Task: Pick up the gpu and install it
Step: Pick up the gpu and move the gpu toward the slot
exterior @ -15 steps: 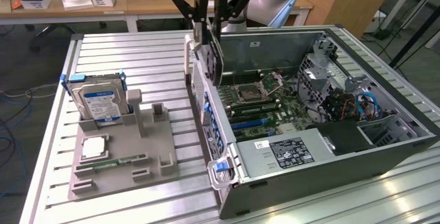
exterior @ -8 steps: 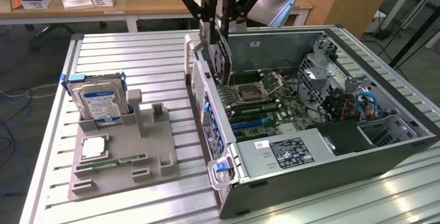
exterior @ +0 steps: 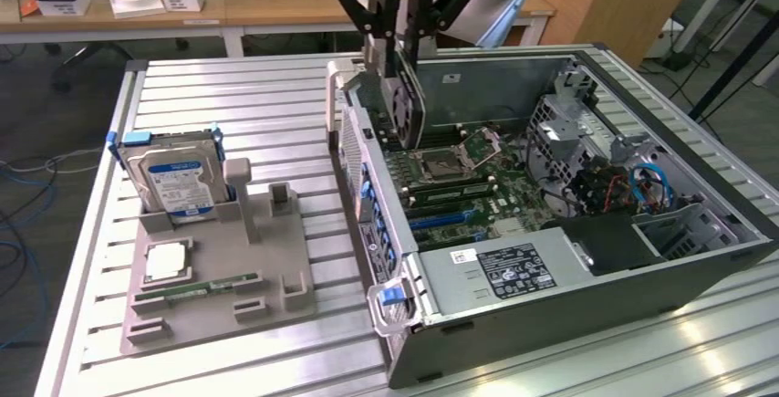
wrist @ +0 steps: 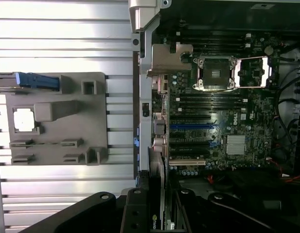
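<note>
1. We see the gripper point(exterior: 402, 43) partly closed, clamped on the gpu point(exterior: 407, 96), which is upright.
2. Install step: the gpu hangs over the case point(exterior: 681, 289), at 12 o'clock in the exterior view.
3. We judge that seating needs its edge square over the blue slot point(wrist: 191, 126).

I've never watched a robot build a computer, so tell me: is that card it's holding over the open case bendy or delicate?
Probably stiff: the gpu hangs straight on edge below the gripper, with no visible sag. Likely fragile, as it looks like a thin board with exposed parts. It might swing or tip if pinched loosely, since the grip seems to be only at its upper edge.
</note>
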{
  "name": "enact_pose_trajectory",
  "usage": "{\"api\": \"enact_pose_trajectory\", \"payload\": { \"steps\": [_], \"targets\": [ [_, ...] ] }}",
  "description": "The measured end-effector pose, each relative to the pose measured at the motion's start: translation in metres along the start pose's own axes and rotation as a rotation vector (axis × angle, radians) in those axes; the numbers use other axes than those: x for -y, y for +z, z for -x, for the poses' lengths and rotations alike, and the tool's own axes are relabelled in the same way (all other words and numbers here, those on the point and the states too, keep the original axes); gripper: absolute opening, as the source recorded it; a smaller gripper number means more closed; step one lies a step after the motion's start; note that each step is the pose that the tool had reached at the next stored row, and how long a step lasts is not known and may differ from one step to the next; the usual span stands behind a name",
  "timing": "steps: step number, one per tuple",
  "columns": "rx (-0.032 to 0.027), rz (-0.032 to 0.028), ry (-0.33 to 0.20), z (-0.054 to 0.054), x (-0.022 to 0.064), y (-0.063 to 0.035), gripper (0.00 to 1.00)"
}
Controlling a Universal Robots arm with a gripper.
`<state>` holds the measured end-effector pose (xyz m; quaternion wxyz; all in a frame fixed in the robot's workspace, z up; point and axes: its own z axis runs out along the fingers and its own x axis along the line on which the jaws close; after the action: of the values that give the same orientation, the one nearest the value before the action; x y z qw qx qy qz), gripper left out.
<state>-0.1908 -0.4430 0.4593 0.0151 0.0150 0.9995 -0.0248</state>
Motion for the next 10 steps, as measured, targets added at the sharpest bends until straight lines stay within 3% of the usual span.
{"api": "enact_pose_trajectory", "payload": {
  "steps": [10],
  "targets": [
    [0.0,0.0,0.0,0.015,-0.0004,0.0004,0.26]
  ]
}}
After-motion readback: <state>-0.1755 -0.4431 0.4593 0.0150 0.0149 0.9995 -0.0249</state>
